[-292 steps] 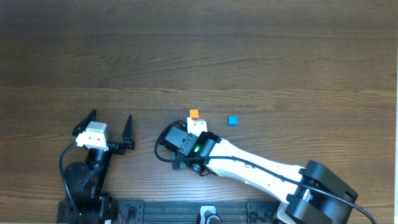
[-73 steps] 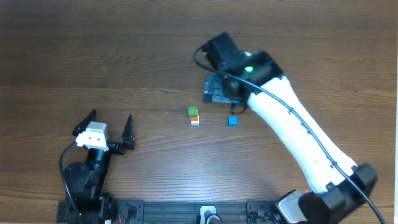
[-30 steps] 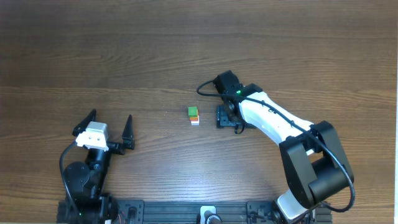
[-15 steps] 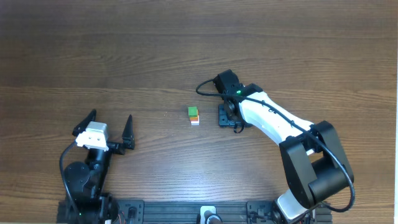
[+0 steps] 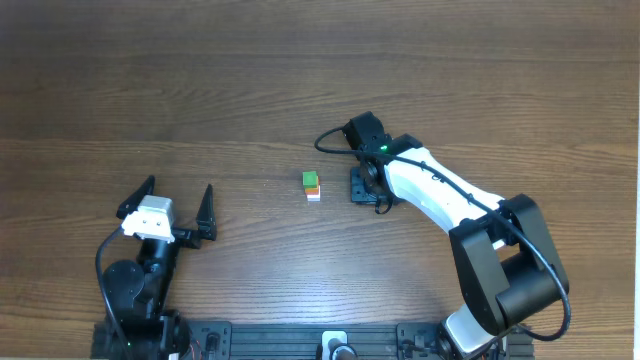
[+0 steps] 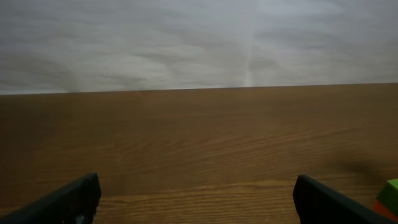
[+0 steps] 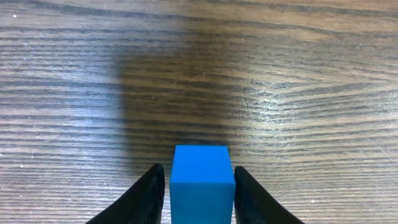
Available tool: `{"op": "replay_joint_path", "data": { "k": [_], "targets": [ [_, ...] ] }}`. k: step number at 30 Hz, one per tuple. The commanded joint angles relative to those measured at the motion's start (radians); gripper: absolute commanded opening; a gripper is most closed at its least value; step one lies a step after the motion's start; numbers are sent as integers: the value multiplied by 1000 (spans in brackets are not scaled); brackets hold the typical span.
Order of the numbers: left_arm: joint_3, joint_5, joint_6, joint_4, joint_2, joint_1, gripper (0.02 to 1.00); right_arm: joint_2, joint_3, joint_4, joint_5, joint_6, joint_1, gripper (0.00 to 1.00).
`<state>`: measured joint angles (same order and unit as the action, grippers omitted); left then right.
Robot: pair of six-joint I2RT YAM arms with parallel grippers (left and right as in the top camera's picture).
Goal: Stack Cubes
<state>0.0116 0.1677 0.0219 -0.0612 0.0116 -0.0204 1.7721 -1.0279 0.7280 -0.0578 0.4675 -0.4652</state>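
A small stack stands mid-table: a green cube (image 5: 311, 179) on an orange cube (image 5: 313, 189) on a white cube (image 5: 314, 196). Its green cube (image 6: 391, 188) and orange cube (image 6: 385, 208) peek in at the edge of the left wrist view. Just right of the stack, my right gripper (image 5: 366, 188) is down at the table, covering the blue cube from above. In the right wrist view the blue cube (image 7: 201, 180) sits on the wood between the two fingers, which are still closing on it. My left gripper (image 5: 179, 187) rests open near its base, far left of the stack.
Bare wooden table (image 5: 320, 80) lies all around the stack and the arms. The right arm's white link (image 5: 440, 205) slants from the lower right toward the middle. A pale wall (image 6: 199, 37) rises beyond the table's far edge.
A green cube now tops the stack. The right arm came down onto the blue cube, and over the last second its fingers drew in toward it. The left arm has stayed put.
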Motion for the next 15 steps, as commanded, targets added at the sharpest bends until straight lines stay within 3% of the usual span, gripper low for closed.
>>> {"op": "replay_joint_path", "data": {
  "k": [1, 15],
  "targets": [
    [-6, -8, -14, 0, -7, -3, 1000, 9, 10, -3, 5, -1, 7, 329],
    [-6, -8, -14, 0, -7, -3, 1000, -34, -16, 21, 5, -1, 6, 189]
  ]
}}
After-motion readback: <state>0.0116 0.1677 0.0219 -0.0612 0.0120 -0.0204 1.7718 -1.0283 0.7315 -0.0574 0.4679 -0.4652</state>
